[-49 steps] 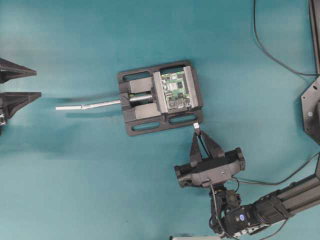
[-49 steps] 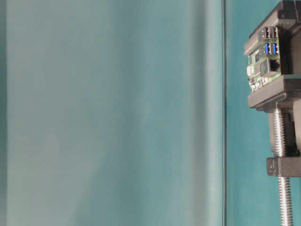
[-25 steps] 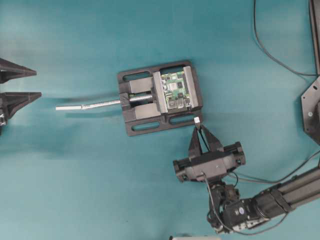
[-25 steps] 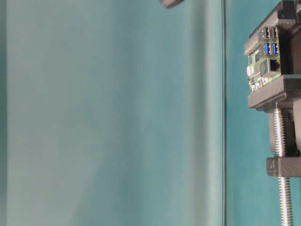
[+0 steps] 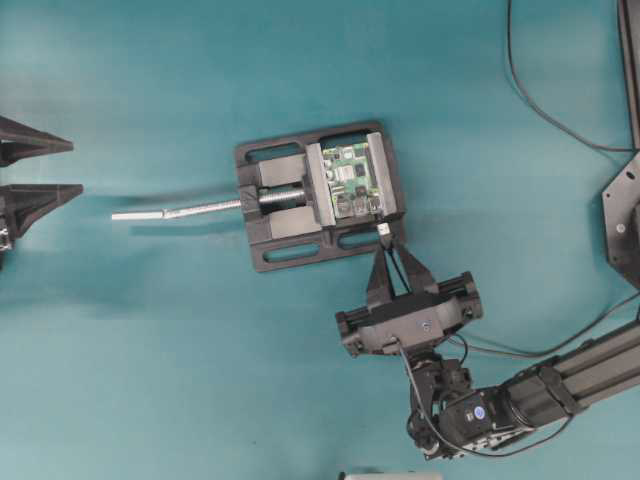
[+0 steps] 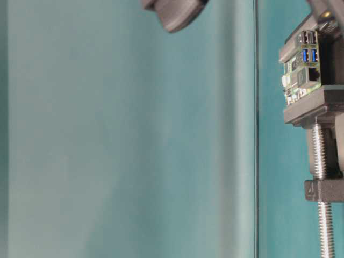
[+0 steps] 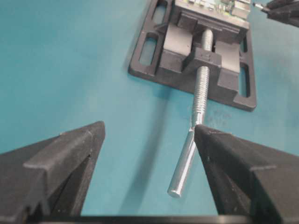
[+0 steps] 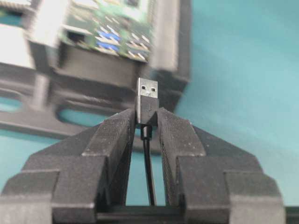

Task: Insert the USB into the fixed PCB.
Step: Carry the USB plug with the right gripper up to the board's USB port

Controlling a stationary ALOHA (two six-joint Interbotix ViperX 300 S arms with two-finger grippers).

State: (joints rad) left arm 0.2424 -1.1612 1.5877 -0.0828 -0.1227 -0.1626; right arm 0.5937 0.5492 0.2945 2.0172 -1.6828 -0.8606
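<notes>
The green PCB [image 5: 352,180] sits clamped in a black vise [image 5: 275,225] at the table's middle. My right gripper [image 5: 388,252] is shut on the USB [image 5: 384,230], just off the vise's near right corner. In the right wrist view the USB [image 8: 147,95] sticks out between the fingers, its silvery tip pointing at the board's ports [image 8: 110,28], a short gap away and a little to their right. Its thin black cable runs back between the jaws. My left gripper [image 5: 77,167] stands open at the far left, holding nothing.
The vise's silver screw rod [image 5: 190,210] sticks out to the left, toward my left gripper [image 7: 149,129]. A loose black cable [image 5: 540,105] curves across the top right. A black mount [image 5: 625,215] stands at the right edge.
My right gripper has carried the USB up and left to the vise's corner, closer to the board. The left arm has not moved.
</notes>
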